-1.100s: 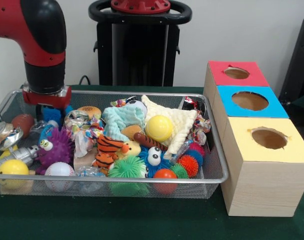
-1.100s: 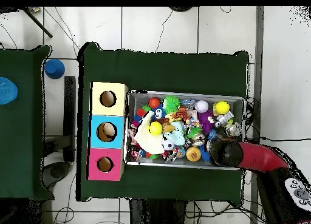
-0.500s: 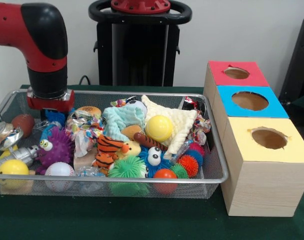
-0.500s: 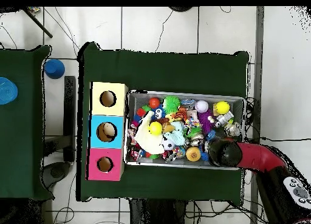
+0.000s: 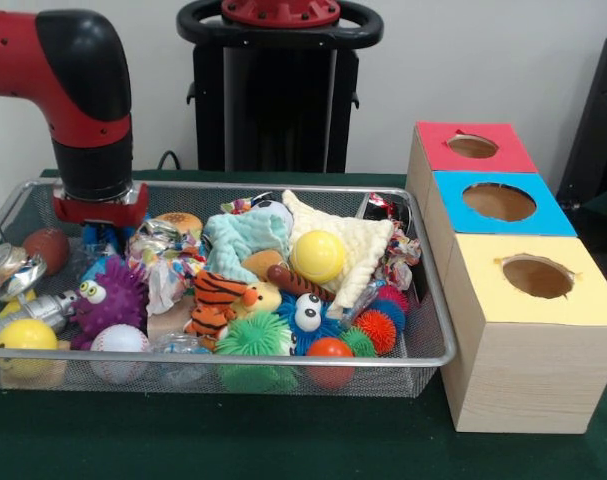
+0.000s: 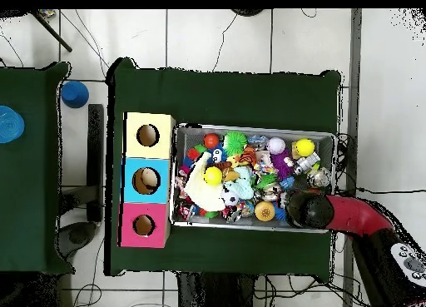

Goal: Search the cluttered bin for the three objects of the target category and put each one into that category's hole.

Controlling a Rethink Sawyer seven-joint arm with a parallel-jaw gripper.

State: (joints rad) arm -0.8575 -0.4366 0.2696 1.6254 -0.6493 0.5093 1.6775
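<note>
While the red and black arm (image 5: pixel 83 100) hangs over the far corner of the wire bin (image 5: pixel 283 357), its tool (image 5: pixel 101 232) sits low among the toys, right above something blue that shows just below the red wrist plate; whether the tool is together or clamped on that blue thing cannot be told, since the wrist and the clutter hide it. From overhead the arm (image 6: pixel 349 216) reaches in over the bin's (image 6: pixel 254 127) corner nearest the robot's base, on the side away from the boxes.

Toys fill the bin in a heap. A purple spiky creature with googly eyes (image 5: pixel 108 295) lies just in front of the tool, with a baseball (image 5: pixel 119 340) and a yellow ball (image 5: pixel 23 335) nearer the front wall. A brown ball (image 5: pixel 46 245) rests against the end wall beside crumpled foil wrappers (image 5: pixel 8 268). Toward the middle lie a pale blue cloth (image 5: pixel 245 240), a cream cloth (image 5: pixel 358 245) with a second yellow ball (image 5: pixel 317 256) on it, a tiger plush (image 5: pixel 219 298), a green spiky ball (image 5: pixel 253 335), an orange ball (image 5: pixel 330 348) and a blue fuzzy toy with eyes (image 5: pixel 308 315).

Beside the bin on the green desk (image 5: pixel 233 440) stands a row of three wooden boxes touching one another, topped red (image 5: pixel 473 148), blue (image 5: pixel 501 203) and yellow (image 5: pixel 538 280), each with a round hole
</note>
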